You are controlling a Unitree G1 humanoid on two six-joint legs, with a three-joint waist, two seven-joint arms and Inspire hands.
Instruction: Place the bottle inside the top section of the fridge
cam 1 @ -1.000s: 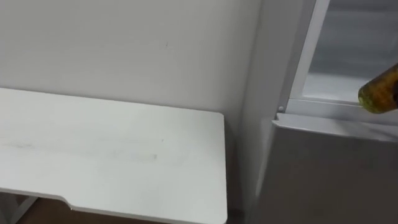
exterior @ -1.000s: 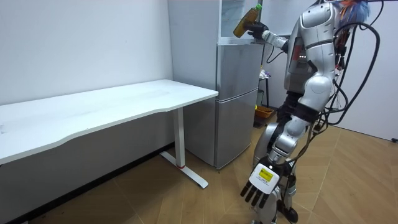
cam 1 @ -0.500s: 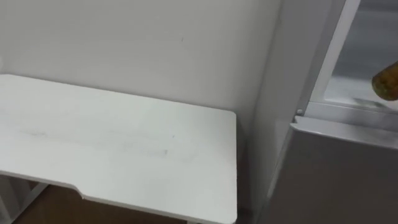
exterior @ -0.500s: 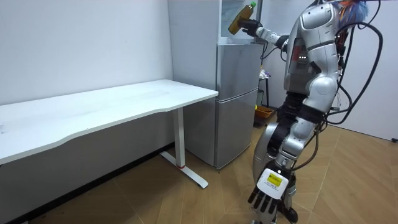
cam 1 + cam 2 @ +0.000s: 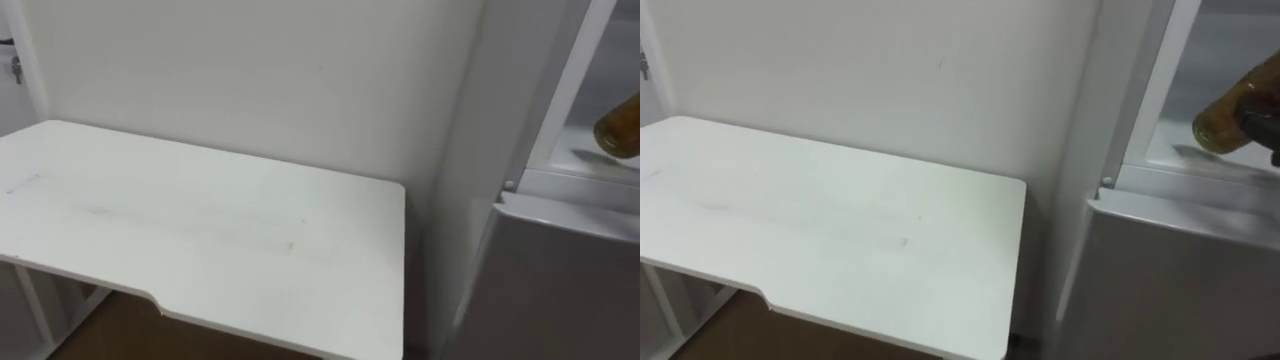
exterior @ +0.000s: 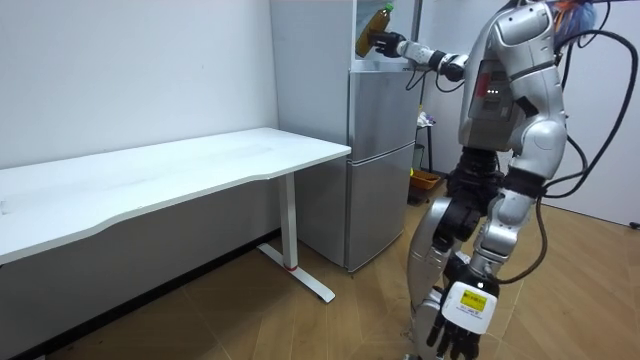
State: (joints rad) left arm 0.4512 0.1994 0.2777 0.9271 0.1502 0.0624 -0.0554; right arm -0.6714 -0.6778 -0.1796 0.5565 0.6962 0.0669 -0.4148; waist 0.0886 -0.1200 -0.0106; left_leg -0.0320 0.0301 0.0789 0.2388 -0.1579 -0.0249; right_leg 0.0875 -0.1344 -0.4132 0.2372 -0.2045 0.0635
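Note:
An amber bottle [image 5: 1228, 118] with a green cap lies tilted at the mouth of the open upper fridge compartment [image 5: 1215, 60], just above its white floor. My right hand [image 5: 1260, 120] is shut on it, dark fingers wrapped round the body. In the room view my right arm stretches out to the room view's left, holding the bottle [image 6: 373, 19] in my right hand [image 6: 392, 44] inside the top of the grey fridge [image 6: 380, 160]. My left hand [image 6: 458, 318] hangs low beside my legs, fingers relaxed. The bottle's end [image 5: 620, 126] shows at the left eye view's right edge.
A long white table [image 5: 200, 230] stands against the wall directly left of the fridge, its corner almost touching the fridge's side. The lower fridge door [image 5: 1180, 280] is closed. I stand on a wooden floor [image 6: 300, 320] facing the fridge.
My right hand has carried the bottle farther into the upper compartment, towards the room view's left. My body has shifted and the left hand swung sideways. The eye views have panned left.

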